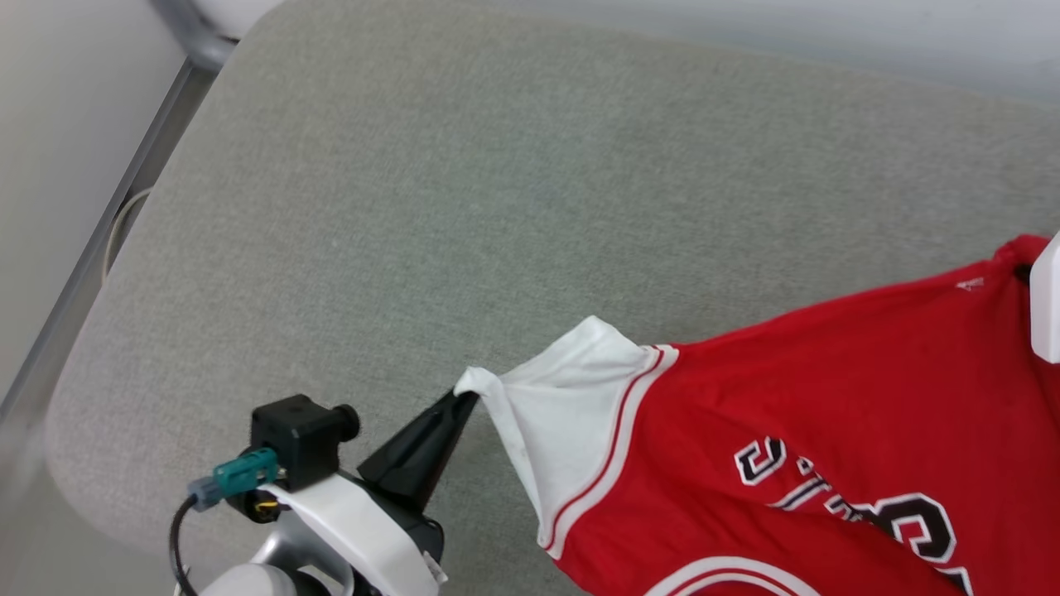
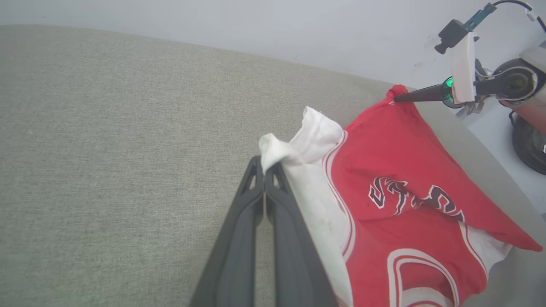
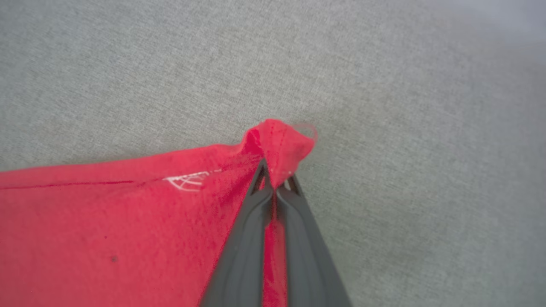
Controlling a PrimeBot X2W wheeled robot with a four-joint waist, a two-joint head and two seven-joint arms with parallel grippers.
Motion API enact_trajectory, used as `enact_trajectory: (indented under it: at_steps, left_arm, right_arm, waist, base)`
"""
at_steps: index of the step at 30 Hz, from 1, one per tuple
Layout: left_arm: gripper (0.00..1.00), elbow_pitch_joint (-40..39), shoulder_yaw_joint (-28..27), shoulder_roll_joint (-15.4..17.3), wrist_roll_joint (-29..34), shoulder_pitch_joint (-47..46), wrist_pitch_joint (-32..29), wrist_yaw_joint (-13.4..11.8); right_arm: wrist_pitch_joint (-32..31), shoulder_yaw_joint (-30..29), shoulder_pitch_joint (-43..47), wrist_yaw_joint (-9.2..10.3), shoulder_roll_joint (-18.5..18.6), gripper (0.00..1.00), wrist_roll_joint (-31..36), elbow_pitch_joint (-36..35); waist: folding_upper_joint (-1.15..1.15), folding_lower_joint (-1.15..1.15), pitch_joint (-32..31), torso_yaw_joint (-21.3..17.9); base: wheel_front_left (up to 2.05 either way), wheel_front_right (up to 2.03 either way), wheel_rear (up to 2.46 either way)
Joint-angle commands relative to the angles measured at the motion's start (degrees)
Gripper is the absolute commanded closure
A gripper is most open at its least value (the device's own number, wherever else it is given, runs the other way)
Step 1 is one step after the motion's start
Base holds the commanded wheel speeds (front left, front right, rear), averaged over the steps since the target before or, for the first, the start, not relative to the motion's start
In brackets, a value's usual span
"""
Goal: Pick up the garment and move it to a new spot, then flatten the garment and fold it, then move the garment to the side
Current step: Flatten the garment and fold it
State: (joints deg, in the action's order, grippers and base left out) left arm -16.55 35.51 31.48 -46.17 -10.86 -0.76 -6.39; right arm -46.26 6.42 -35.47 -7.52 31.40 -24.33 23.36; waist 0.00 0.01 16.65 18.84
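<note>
Left end effector (image 1: 466,399) clamps garment (image 1: 828,389) sleeve, right end effector (image 3: 275,182) clamps red corner

We are looking down at a grey-green, fabric-covered padded surface (image 1: 397,215) with rounded corners, on which a red jersey T-shirt (image 1: 836,389) is resting toward the right side, its white sleeve (image 1: 563,406) reaching leftward and its black-and-white chest lettering (image 1: 903,513) facing up.
</note>
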Motion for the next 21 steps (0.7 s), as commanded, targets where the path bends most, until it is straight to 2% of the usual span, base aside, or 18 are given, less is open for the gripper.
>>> enact_trajectory:
  at_steps: [1,12,21]
  left_arm:
    - [1.0,0.01,-0.48,0.25,-0.34,0.4,0.21,-0.23]
    - [1.0,-2.54,-6.34,4.54,-2.01,0.41,0.81,-2.37]
    - [1.0,-5.65,-13.9,8.18,-2.22,-4.15,1.65,-4.85]
  right_arm:
    - [0.94,0.33,-0.77,0.06,0.27,1.0,-0.27,0.3]
    - [10.76,2.65,-3.78,0.07,1.1,1.0,-2.69,-0.75]
    - [13.77,1.71,-4.19,0.07,0.6,1.0,-3.75,-9.61]
  waist:
    - [0.0,-0.01,-1.83,-1.65]
    - [0.0,-0.01,-8.96,-8.94]
    - [0.0,-0.01,-12.48,-14.78]
  base:
    - [0.0,0.0,0.0]
    - [0.0,0.0,0.0]
    - [0.0,0.0,0.0]
